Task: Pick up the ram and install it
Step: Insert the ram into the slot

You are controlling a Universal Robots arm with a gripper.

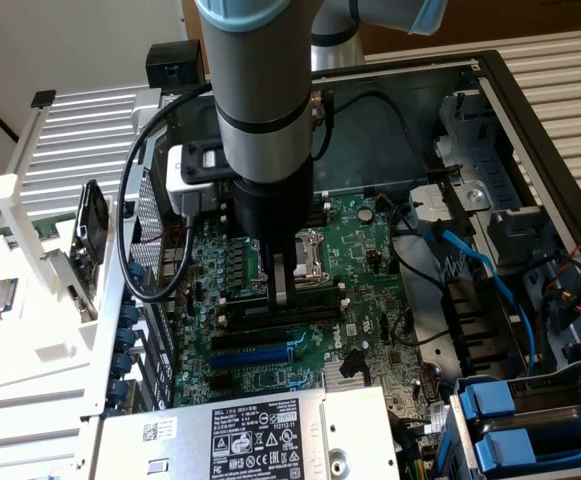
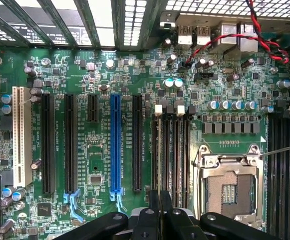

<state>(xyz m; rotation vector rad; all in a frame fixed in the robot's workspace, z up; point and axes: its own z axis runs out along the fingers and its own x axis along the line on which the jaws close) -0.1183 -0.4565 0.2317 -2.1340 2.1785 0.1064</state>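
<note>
COMPUTER CASE [image 1: 495, 90], LID OFF: The gripper [image 1: 282, 298] hangs just above 4 black memory slots [image 2: 170, 150], with the processor socket [image 1: 312, 255] at its 1 o'clock. Its fingers are nearly together, with the thin edge of the ram visible between them. At 9 o'clock in the exterior view, past a looping black cable [image 1: 135, 190], a black part stands in a white rack [image 1: 8, 195].

- The grey robot arm [image 1: 260, 80] comes in from the top of the exterior view and points straight down.
- Its last piece is a thick grey tube with a round black part under it.
- The black gripper [image 1: 282, 298] sits at the very end and points down too.
- In the wrist view, its two dark fingers [image 2: 153, 207] stand side by side, pressed close, with just a thin line between them.
</note>
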